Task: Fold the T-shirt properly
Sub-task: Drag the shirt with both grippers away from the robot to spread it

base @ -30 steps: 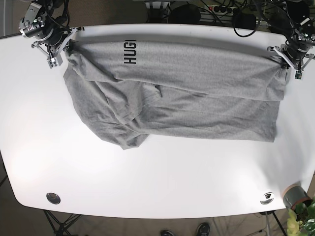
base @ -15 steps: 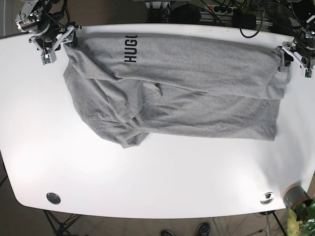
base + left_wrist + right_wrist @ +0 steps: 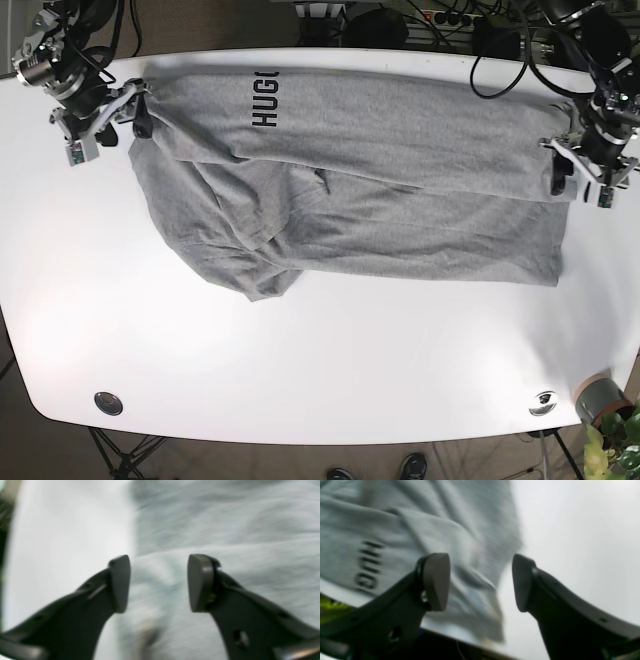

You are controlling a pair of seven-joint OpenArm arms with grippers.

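Observation:
The grey T-shirt (image 3: 380, 190) lies on the white table (image 3: 320, 370), folded lengthwise, with black lettering (image 3: 264, 98) near its far left end. Its left part is bunched and wrinkled. My right gripper (image 3: 135, 112) is open at the shirt's far left corner. In the right wrist view it (image 3: 480, 582) hangs over the shirt's edge (image 3: 470, 530) with nothing between the fingers. My left gripper (image 3: 560, 172) is open at the shirt's right end. In the left wrist view it (image 3: 160, 582) stands over a fold of cloth (image 3: 225, 530), blurred.
Two metal discs (image 3: 108, 402) (image 3: 543, 402) sit in the table near the front edge. A grey pot (image 3: 598, 398) with a plant stands beyond the front right corner. Cables (image 3: 450, 20) lie behind the far edge.
Both grippers have left the far corners of the upper fold. The right gripper has moved left and slightly forward, the left gripper forward along the shirt's right end. The shirt lies almost unchanged.

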